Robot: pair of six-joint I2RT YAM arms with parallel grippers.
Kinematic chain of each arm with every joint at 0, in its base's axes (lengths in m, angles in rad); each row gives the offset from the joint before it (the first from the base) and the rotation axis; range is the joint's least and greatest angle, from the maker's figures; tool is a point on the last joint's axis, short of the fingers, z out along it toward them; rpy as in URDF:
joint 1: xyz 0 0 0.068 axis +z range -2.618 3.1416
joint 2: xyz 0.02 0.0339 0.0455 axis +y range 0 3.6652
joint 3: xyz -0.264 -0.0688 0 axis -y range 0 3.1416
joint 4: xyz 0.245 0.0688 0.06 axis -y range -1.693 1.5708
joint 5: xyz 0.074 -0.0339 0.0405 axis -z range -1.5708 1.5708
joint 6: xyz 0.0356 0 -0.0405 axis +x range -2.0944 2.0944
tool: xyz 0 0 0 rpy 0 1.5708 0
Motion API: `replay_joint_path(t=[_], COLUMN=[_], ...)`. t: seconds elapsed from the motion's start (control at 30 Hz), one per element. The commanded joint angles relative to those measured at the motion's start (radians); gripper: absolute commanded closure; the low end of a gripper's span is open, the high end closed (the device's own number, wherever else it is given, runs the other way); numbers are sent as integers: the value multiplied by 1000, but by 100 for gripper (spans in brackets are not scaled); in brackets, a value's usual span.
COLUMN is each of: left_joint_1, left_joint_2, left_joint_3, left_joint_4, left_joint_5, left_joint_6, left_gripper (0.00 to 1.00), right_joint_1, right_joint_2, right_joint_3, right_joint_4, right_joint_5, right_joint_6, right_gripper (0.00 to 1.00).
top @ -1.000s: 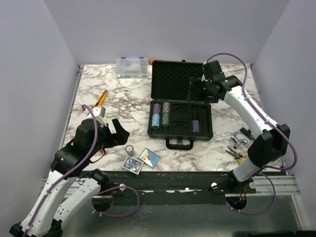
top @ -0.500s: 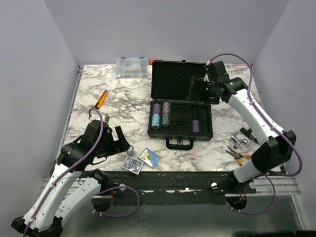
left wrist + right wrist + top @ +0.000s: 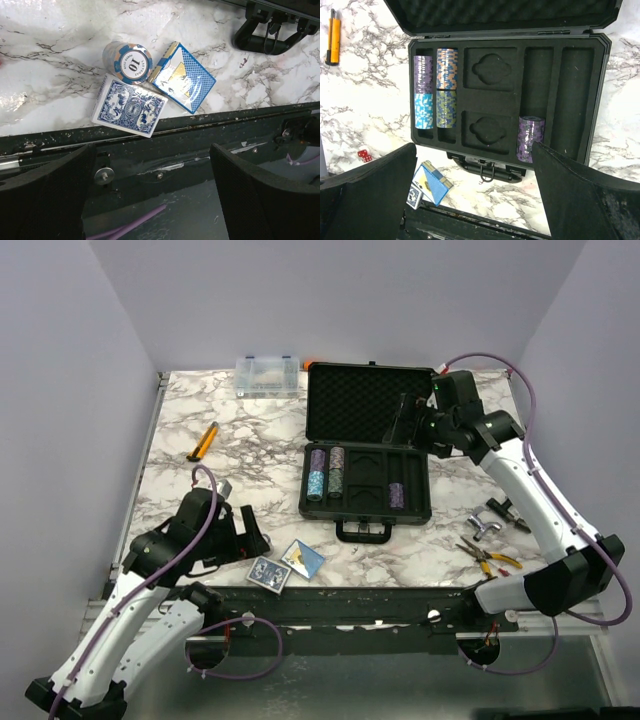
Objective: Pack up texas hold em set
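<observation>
At the worktop's [image 3: 230, 440] front edge: left tool [image 3: 152, 185], fingers apart, above two card decks [image 3: 130, 106] and a chip stack [image 3: 131, 61] clustered together. Mid-worktop, open black case [image 3: 368, 485], chips [image 3: 436, 87] in its tray. Farther back, right tool [image 3: 475, 192], fingers apart, empty, above the case.

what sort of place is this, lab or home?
Probably a robotics lab cell: plain walls box in a marble-pattern table, left arm and right arm mount at its near edge, poker case and pliers laid out.
</observation>
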Motion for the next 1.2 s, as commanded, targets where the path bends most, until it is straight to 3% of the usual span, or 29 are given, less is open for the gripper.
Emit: replay_joint_path(t=[0.0,0.7,1.17], left_joint_1=[-3,-3,-3], left_joint_2=[28,337,496], left_joint_3=[3,31,-15], left_joint_4=[14,123,245], left_joint_5=[2,-83,-127], left_joint_6=[-46,29,40], left_gripper=[7,13,32], right_joint_1=[1,0,1], right_joint_2=[-8,-122,-128], right_joint_3=[-48,-191,-218], right_joint_4=[84,124,118], right_joint_5=[1,-28,-72], right_joint_6=[-49,-24,-53], right_gripper=[0,0,0])
